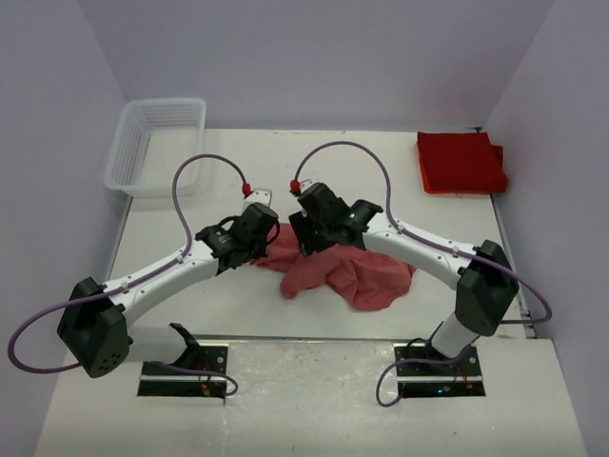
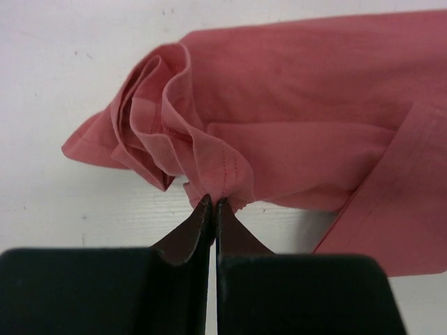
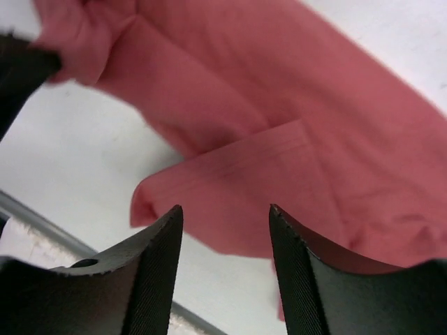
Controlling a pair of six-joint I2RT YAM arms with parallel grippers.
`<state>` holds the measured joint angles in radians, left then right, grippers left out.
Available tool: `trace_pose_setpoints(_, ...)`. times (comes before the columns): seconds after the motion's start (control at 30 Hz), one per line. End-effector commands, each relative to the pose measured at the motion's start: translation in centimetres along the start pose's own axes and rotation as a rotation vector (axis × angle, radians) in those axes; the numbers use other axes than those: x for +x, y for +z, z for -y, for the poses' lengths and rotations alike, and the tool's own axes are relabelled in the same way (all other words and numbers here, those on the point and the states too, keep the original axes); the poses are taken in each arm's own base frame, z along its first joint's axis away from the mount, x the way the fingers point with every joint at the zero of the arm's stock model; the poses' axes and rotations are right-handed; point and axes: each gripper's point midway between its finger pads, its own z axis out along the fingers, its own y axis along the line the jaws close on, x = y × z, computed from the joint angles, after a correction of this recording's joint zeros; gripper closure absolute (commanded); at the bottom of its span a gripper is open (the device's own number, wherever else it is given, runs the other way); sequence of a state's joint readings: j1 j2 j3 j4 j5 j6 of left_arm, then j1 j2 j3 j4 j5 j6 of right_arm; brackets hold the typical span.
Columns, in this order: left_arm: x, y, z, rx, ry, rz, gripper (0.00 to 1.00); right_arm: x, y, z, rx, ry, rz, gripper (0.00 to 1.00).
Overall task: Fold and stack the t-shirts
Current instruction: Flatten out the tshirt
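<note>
On the tabletop (image 1: 285, 319) the salmon t-shirt (image 1: 347, 271) lies crumpled; left end effector (image 2: 214, 204) is clamped on its hem, right end effector (image 3: 225, 216) stands apart above it, empty; it should grip a matching corner, then pull taut

A white table (image 1: 190, 295) fills a small booth. A plain back wall (image 1: 314, 57), a left wall (image 1: 48, 143) and a right wall (image 1: 571, 124), all pale lavender-white, close it in. A white plastic mesh basket (image 1: 128, 157) sits at the table's far-left corner. A thin grey strip (image 1: 510, 252) runs along the table's right edge. The light is soft and even, and shadows are faint.
</note>
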<state>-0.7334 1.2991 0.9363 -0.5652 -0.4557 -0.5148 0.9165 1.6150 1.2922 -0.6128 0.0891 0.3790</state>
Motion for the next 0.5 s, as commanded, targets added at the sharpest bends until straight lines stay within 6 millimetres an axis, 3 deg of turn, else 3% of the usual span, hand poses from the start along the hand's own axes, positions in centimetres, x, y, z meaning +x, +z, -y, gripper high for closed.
trace_pose_setpoints(0.0,0.2,-0.4,0.3,0.044,-0.066,0.030,1.00,-2.7,1.0,2.1,0.030,-0.004,0.017,0.48)
trace_pose_setpoints(0.03,0.4,-0.4,0.2,0.045,-0.071,0.029,1.00,-3.7,1.3,2.2,0.028,-0.002,0.028,0.49)
trace_pose_setpoints(0.13,1.1,-0.6,0.1,0.060,-0.077,0.021,1.00,-3.8,4.0,3.0,0.020,0.009,-0.024,0.51)
trace_pose_setpoints(0.17,1.5,-0.7,0.0,0.063,-0.077,0.020,1.00,-3.0,5.8,3.5,0.025,0.009,-0.067,0.52)
trace_pose_setpoints(0.33,1.8,-0.8,0.0,0.075,-0.081,0.019,1.00,-2.3,7.9,4.3,0.030,0.028,-0.098,0.51)
trace_pose_setpoints(0.47,1.7,-1.2,-0.1,0.082,-0.096,0.030,1.00,-2.3,8.3,5.9,0.050,0.053,-0.097,0.43)
